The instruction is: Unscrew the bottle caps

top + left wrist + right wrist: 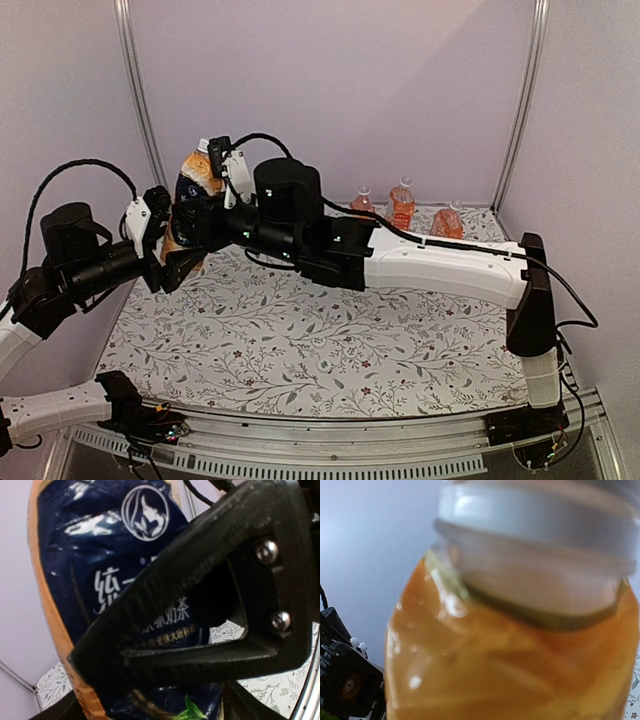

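Presently clamping the left tool (170, 245) around the body of the dark-labelled bottle (100, 580), with one black finger (210, 555) lying flat across the glossy wrap. Just above the left tool, holding the right tool (218, 165) at the bottle's body, below the white cap (530, 515), near enough to fill its own camera; cannot tell whether closed on the body or merely standing around it. Judging the bottle nearly full and so fairly heavy, thin-walled and springy, slick at the label, likely to slip or buckle under a hard squeeze. Best to brace low on the body with the left tool and pinch the small, stiff cap by its sides with the right. Well beyond the right tool, by the far wall, three more capped bottles (401, 205) waiting on the table (300, 340)
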{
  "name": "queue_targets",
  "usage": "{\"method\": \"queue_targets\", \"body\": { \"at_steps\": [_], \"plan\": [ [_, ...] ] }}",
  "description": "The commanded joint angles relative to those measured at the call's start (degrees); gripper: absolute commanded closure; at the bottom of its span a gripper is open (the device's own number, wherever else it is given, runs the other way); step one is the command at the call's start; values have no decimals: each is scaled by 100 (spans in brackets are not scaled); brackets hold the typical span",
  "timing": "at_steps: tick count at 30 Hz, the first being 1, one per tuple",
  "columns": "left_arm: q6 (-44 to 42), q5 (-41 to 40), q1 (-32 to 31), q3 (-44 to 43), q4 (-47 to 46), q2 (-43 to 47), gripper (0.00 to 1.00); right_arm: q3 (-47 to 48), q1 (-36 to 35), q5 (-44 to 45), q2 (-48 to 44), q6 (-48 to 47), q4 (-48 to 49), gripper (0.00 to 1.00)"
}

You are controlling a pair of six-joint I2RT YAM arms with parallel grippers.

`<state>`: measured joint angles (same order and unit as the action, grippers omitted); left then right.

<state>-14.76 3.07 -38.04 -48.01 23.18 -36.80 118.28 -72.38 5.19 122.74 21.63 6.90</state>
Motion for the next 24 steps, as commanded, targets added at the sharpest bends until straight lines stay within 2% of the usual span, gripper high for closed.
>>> {"method": "queue_targets", "body": {
  "at_steps": [1,5,6,10,14,18,22,24],
  "plan": [
    [124,76,-19,7,-90,-42,28,-155,-24,-91,-337,-9,163,62],
    [119,18,-19,-15,-96,-34,48,-275,-26,-73,-407,-40,150,57],
    [103,4,-19,-16,-101,-30,51,-303,-23,-79,-419,-68,142,52],
    [-52,-54,-11,2,-33,3,55,-513,-15,-140,-602,-265,44,22],
    [-576,-187,-10,53,112,83,57,-865,59,-434,-1171,-751,-608,5],
    [-2025,-284,-17,277,63,180,57,-937,214,-1036,-1790,-1113,-2039,2],
    [-3527,-1019,-19,510,-506,105,58,-773,331,-856,-2105,-955,-3231,3],
    [-3953,-1171,-19,522,-743,24,58,-701,395,-717,-2109,-693,-3498,5]
  ]
}}
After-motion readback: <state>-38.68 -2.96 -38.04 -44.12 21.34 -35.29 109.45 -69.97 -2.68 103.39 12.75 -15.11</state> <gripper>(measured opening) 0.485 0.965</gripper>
